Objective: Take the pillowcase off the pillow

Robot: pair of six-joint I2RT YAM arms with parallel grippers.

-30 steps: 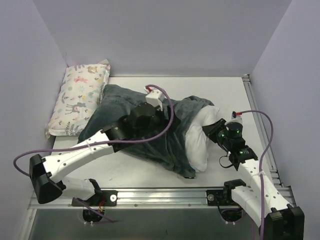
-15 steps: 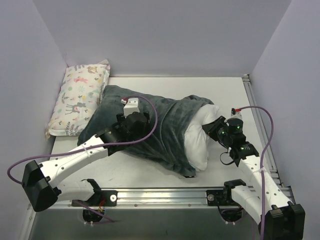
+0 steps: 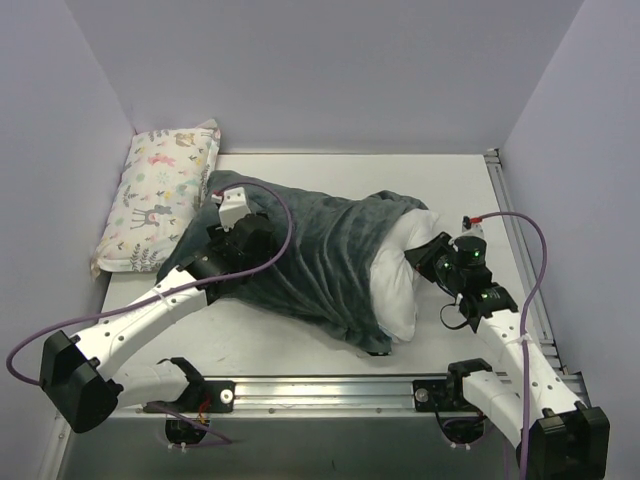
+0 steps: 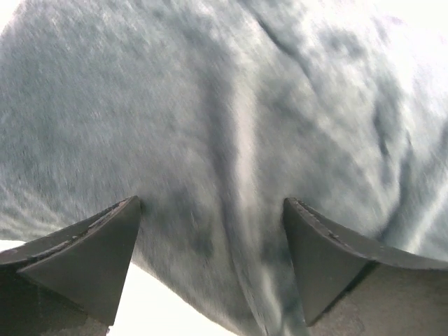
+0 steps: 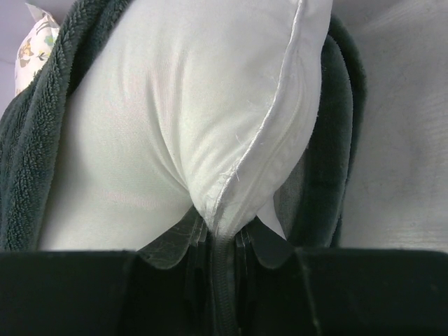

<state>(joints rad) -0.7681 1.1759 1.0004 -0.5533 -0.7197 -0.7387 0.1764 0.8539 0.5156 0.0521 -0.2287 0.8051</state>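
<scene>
One pillow (image 5: 161, 126), edge in right claw (image 5: 220, 234)

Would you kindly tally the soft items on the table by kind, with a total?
Pillows: 2 (plain white pillow, animal-print pillow)
Pillowcases: 1 (grey pillowcase)
Total: 3
</scene>
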